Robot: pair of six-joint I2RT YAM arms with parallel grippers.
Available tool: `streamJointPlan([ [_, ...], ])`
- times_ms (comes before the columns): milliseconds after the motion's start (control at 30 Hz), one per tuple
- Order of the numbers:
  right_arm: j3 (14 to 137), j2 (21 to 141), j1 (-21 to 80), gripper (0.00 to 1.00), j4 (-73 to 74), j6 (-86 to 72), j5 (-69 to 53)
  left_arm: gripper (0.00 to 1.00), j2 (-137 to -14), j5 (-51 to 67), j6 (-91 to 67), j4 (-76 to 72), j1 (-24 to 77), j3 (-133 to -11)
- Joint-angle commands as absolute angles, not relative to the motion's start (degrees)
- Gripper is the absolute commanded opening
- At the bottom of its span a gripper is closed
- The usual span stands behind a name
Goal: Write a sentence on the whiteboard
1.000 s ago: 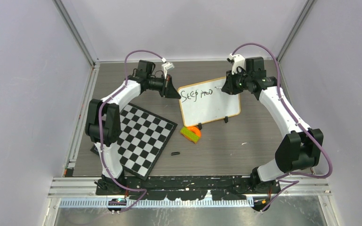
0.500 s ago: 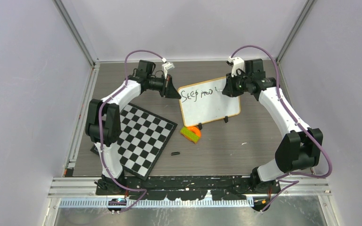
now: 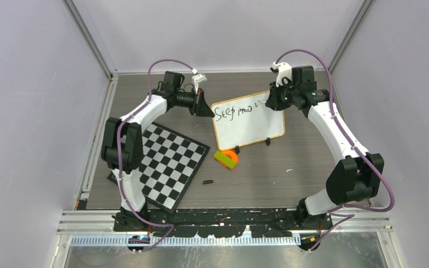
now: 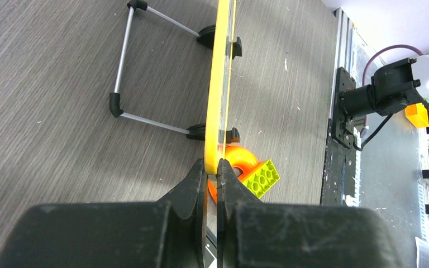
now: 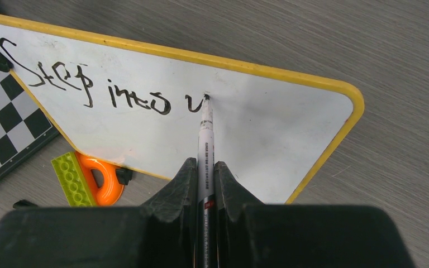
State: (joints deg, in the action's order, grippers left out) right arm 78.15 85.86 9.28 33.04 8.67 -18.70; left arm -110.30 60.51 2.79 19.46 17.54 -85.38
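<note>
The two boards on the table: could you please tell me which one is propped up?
The whiteboard, standing tilted with its edge pinched by the left tool; the chequered board lies flat.

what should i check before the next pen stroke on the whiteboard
1. Board hold: left pincer clamped on the whiteboard edge, ok.
2. Pen hold: marker straight in the right pincer, ok.
3. Contact: marker tip on the whiteboard, at the stroke after "into", ok.
4. Legibility: writing reads "Step into", ok.
5. Room: blank space right of the tip for more letters, ok.
6. Clearance: orange toy apart from the foot, cannot tell.
</note>
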Motion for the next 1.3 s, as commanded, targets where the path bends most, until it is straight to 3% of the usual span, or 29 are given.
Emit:
streamJointPlan([
  [0, 79.63, 85.47, 9.56, 0.0, 31.42, 8.96, -18.24, 0.0, -110.89, 57.78, 6.94, 21.76, 18.68, -86.31],
  [533, 73.84, 84.52, 10.43, 0.0, 33.87, 10.66, -20.09, 0.0, -110.92, 57.57, 7.16, 21.62, 18.81, -86.07],
  [800, 77.77, 85.08, 12.09, 0.0, 35.42, 9.67, -23.49, 0.0, -111.09, 57.4, 6.74, 21.62, 18.98, -86.5],
  [1033, 79.37, 82.4, 10.57, 0.0, 38.44, 9.61, -28.47, 0.35, -110.06, 59.07, 0.74, 15.34, 18.98, -85.08],
  [1267, 80.71, 82.04, 5.56, 0.0, 38.99, 9.94, -30.14, 0.38, -110.64, 60.81, -9.81, 4.05, 19.14, -83.17],
])
